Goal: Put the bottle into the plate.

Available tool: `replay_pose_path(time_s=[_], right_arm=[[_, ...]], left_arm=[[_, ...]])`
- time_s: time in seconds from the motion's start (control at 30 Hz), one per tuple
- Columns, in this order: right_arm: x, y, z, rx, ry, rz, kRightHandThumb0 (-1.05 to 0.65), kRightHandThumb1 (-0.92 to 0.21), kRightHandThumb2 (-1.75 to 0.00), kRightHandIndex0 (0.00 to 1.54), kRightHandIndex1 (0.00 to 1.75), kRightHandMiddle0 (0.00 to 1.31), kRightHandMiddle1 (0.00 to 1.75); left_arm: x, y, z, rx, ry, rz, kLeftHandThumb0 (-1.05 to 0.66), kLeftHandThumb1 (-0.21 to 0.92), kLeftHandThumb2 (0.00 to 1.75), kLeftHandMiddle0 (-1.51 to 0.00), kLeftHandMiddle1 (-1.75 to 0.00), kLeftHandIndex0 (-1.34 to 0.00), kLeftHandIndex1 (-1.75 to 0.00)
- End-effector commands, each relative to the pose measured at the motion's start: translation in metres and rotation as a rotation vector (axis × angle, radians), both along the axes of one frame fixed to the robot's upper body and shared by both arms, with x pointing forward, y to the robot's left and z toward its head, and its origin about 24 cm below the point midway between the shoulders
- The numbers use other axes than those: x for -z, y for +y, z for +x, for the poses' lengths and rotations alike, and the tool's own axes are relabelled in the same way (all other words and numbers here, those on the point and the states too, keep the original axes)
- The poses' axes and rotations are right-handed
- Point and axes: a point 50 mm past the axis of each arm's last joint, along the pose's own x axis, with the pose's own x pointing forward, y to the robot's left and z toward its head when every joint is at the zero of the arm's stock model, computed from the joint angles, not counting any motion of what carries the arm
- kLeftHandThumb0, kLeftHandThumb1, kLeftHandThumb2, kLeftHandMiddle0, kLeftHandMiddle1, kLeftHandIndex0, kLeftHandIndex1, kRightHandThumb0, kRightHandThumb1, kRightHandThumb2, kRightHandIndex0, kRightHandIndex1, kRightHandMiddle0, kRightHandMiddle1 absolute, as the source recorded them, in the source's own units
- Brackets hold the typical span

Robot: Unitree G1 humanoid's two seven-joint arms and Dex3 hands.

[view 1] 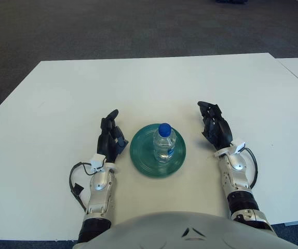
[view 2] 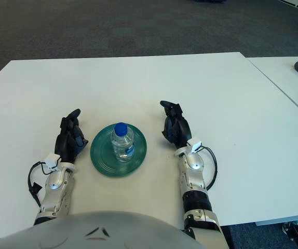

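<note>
At frame centre, the water bottle stands upright on the green plate, between the left hand and right hand, whose fingers seem loosely spread, gripping nothing.

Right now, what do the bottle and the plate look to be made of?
The bottle looks like clear thin plastic: you can see through its body, and it has a blue screw cap. The plate is dark green with faint concentric rings and a soft sheen, so probably glazed ceramic or moulded plastic; the look leaves that open.

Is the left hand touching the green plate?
Apart. In the left eye view a strip of white table shows between the left hand and the rim of the green plate.
</note>
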Motion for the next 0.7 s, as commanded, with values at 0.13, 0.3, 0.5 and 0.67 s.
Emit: replay_pose_path(time_s=[0.13, 0.3, 0.5, 0.67], right_arm=[[0.052, -0.002, -0.054, 0.096, 0.277, 0.050, -0.84, -0.92, -0.77, 0.50, 0.03, 0.11, 0.94], [0.054, 0.001, -0.058, 0.101, 0.311, 0.042, -0.83, -0.92, -0.76, 0.49, 0.02, 0.10, 0.93], [0.054, 0.001, -0.064, 0.104, 0.358, 0.042, -0.77, -0.92, -0.78, 0.47, 0.01, 0.06, 0.91], [0.054, -0.001, -0.066, 0.097, 0.375, 0.071, -0.73, -0.92, -0.79, 0.45, 0.00, 0.03, 0.90]], left_arm=[[0.026, 0.005, -0.027, -0.021, 0.184, -0.020, -0.75, 0.92, 0.90, -0.51, -0.04, -0.03, -0.90], [0.023, 0.004, -0.029, -0.015, 0.193, -0.008, -0.77, 0.92, 0.89, -0.52, -0.05, -0.03, -0.90], [0.022, 0.004, -0.034, -0.001, 0.199, -0.001, -0.81, 0.92, 0.88, -0.54, -0.06, -0.06, -0.92], [0.021, 0.001, -0.034, 0.004, 0.208, -0.004, -0.83, 0.92, 0.86, -0.56, -0.06, -0.07, -0.93]])
